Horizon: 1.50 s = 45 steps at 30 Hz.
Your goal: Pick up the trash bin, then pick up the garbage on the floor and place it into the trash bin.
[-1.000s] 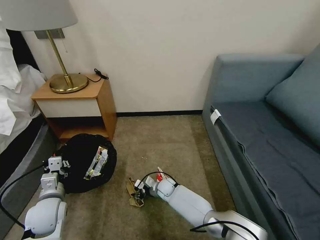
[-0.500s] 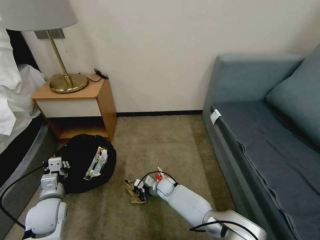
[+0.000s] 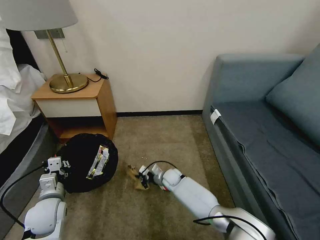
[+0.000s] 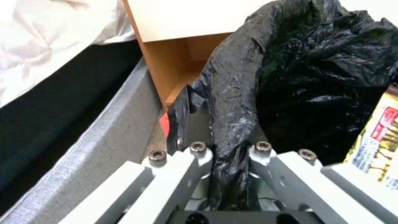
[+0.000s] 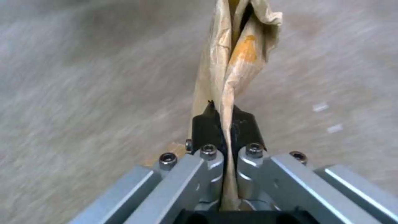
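Tan paper scrap (image 5: 232, 62) is hanging pinched in the right gripper (image 5: 224, 130); left gripper (image 4: 226, 155) is clamping the trash bin (image 3: 80, 160), snack wrapper (image 3: 98, 161) inside.

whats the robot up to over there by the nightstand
It is clearing litter off the carpet. The left gripper is shut on the rim of the trash bin, pinching its black liner beside the nightstand; a yellow-black snack wrapper already lies in the bin. The right gripper is shut on a tan paper scrap, held low over the carpet between bin and sofa. A red-white scrap lies on the floor under the right arm.
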Tool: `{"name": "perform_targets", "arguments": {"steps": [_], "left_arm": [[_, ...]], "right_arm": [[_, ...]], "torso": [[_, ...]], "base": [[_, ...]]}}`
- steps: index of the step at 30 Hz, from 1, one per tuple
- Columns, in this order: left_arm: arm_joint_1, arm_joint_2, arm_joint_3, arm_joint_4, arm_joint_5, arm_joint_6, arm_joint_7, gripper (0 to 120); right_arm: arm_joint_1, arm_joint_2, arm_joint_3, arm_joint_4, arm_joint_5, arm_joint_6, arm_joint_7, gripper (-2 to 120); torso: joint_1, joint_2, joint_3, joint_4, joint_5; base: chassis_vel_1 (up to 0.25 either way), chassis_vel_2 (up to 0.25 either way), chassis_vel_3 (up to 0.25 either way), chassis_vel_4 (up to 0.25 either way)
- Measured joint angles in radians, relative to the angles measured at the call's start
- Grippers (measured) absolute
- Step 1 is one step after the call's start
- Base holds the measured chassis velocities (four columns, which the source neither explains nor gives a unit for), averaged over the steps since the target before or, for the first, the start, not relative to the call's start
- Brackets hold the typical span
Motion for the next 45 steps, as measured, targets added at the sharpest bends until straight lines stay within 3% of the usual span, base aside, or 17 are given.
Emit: {"name": "perform_targets", "arguments": {"steps": [10,23,35,43,45], "left_arm": [[-0.003,0.005,0.002,0.005,0.001,0.001,0.0,4],[-0.021,-0.007,0.022,-0.002,0.028,0.004,-0.002,4],[-0.026,-0.016,0.033,-0.009,0.024,0.018,-0.007,4],[-0.027,-0.029,0.042,-0.017,0.028,0.023,-0.007,4],[-0.027,-0.03,0.042,-0.017,0.028,0.023,-0.008,4]], "right_arm": [[0.119,-0.017,0.113,0.122,0.066,0.0,0.01,0],[0.086,0.048,0.056,0.367,0.245,-0.099,0.01,0],[0.015,0.118,-0.055,0.332,0.226,-0.086,0.025,0],[0.003,0.118,-0.084,0.267,0.191,-0.053,0.042,31],[-0.001,0.118,-0.087,0.269,0.183,-0.049,0.044,34]], "torso": [[0.0,0.0,0.0,0.0001,0.0],[0.0,0.0,0.0,0.0002,-0.0002],[0.0,0.0,0.0,0.0004,-0.0002],[0.0,0.0,0.0,0.0,-0.0001],[0.0,0.0,0.0,0.0,-0.0001]], "base": [[0.0,0.0,0.0,0.0],[0.0,0.0,0.0,0.0],[0.0,0.0,0.0,0.0],[0.0,0.0,0.0,0.0],[0.0,0.0,0.0,0.0]]}}
